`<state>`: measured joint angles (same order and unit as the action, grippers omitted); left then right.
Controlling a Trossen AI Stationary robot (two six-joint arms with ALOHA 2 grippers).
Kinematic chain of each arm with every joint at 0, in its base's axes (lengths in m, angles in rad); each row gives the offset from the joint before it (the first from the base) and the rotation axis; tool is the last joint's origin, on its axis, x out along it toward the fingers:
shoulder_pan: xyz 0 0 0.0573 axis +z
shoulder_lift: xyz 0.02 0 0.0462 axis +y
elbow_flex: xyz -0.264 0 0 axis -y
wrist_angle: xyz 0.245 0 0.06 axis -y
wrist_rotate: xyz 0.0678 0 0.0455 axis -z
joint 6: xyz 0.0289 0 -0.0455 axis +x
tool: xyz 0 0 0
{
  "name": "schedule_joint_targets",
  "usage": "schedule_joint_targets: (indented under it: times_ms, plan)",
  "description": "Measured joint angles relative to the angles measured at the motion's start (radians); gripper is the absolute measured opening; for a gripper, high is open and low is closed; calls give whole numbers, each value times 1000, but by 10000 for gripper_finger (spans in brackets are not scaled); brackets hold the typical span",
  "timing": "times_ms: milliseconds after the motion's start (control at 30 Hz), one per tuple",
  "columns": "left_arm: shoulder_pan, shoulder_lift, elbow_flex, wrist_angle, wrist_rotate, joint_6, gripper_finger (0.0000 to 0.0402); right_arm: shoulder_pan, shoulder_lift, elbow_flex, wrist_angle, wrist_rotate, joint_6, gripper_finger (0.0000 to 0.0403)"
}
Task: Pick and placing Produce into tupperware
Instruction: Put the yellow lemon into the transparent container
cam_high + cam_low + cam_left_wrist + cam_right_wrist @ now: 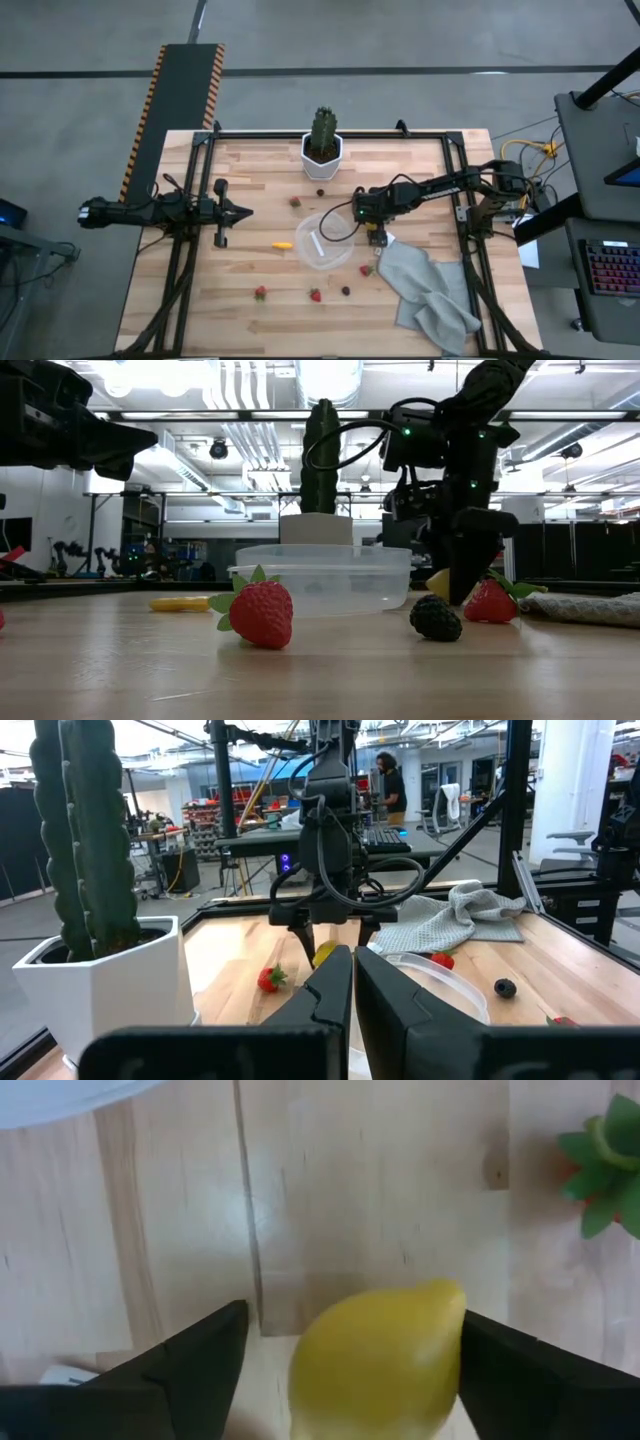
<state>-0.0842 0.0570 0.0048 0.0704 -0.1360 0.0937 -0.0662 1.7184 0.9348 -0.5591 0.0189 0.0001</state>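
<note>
- Counter (250,180): pale wooden planks in a dark frame, carrying all the items below.
- Grey cloth (428,290): crumpled, lying on the right arm's side of the counter, near the tupperware.
- Cactus (323,130): tall, green, upright in a white hexagonal pot (322,160) at the far edge.
- Tupperware (323,240): round, clear, shallow, at mid-counter; apparently with no fruit in it, though its clear walls make this hard to judge.
- Right claw (345,1335): lowered to the counter just beside the tupperware's rim, on the cloth side; fingers spread wide, one on each side of the lemon, not yet clamped on it.
- Left claw (245,211): held above the counter's left side, well apart from the tupperware, fingers pressed together and holding nothing.
- Lemon (380,1355): smooth, yellow, with a blunt nipple at one end, lying on the wood between the right claw's fingers.
- Strawberries (262,613): red with green leaf caps, scattered singly around the tupperware.
- Small yellow-orange piece (283,244): elongated, lying just beside the tupperware on the left arm's side.
- Dark berry (435,618): knobbly, black, near the right claw.
</note>
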Motion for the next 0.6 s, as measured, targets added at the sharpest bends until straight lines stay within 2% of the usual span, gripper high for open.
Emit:
schedule_joint_targets:
  times_ms: [300, 600]
  plan:
    - [0, 0, 0, 0, -5, 0, 0, 0, 0, 0, -7, 2, 1, 205]
    - [0, 0, 0, 0, -11, 0, 0, 0, -1, 3, -27, 8, 76, 203]
